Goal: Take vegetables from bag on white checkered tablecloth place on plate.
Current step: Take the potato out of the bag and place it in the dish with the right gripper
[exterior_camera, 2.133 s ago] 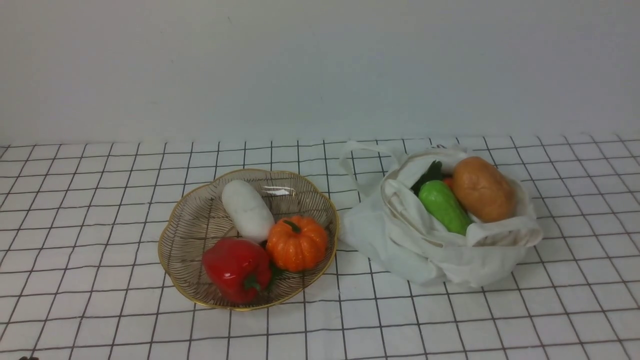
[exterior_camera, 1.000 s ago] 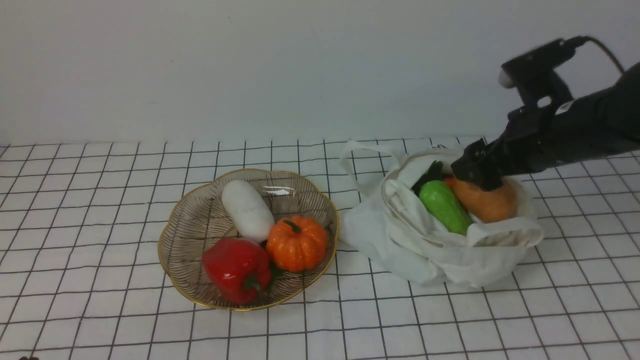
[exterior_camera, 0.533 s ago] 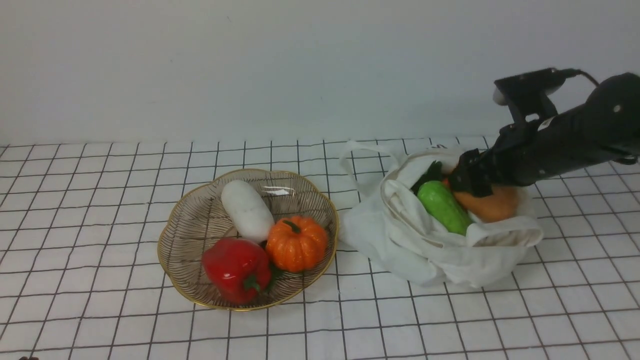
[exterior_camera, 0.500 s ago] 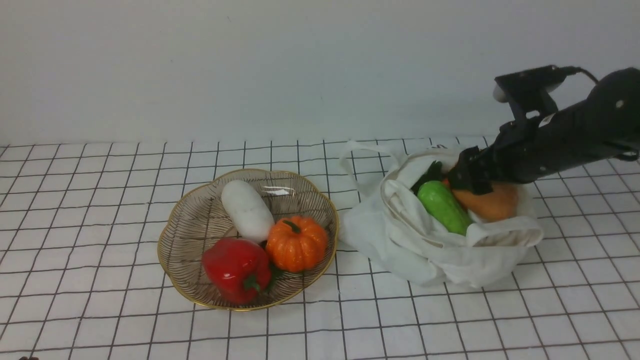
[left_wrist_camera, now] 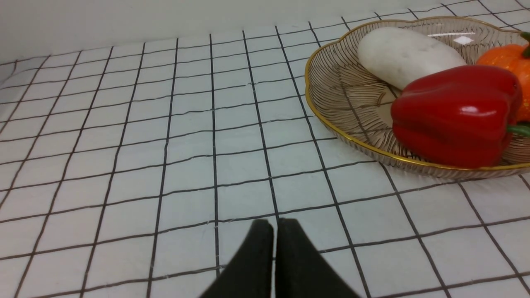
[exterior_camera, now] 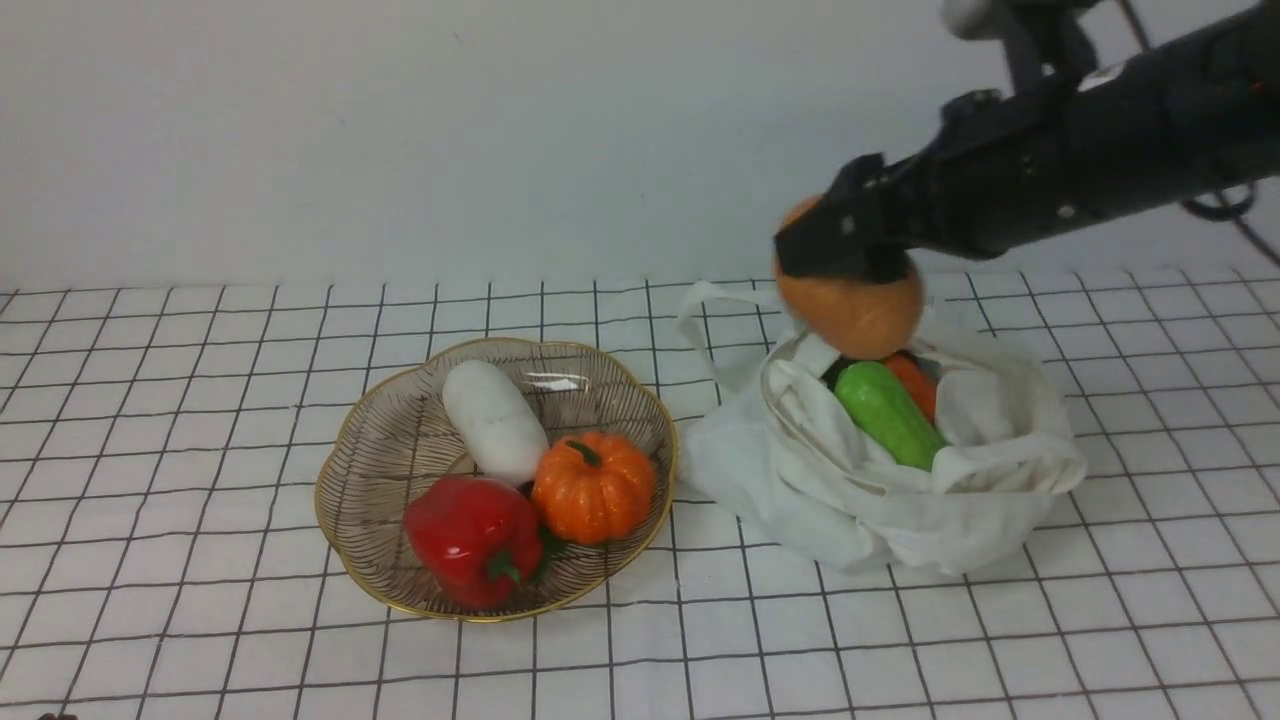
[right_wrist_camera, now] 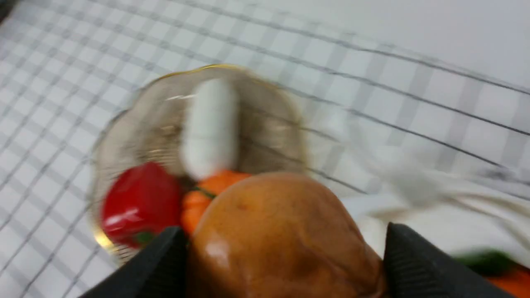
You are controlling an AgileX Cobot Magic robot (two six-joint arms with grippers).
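Brown potato [exterior_camera: 862, 305] in the right end effector [exterior_camera: 850, 235], above the bag [exterior_camera: 830, 510].

The potato [exterior_camera: 850, 300] looks smooth and glossy, the red bell pepper [exterior_camera: 475, 540] shiny like plastic. The bag [exterior_camera: 830, 480] is soft, matt cloth; the plate's rim [exterior_camera: 480, 619] has a metallic gold sheen.

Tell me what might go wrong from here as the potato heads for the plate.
The smooth, rounded potato could slip, since the right gripper holds it only between two fingers, in the air.

The plate already bears a radish, red pepper and pumpkin, so the potato may roll off them or nudge one toward the rim.
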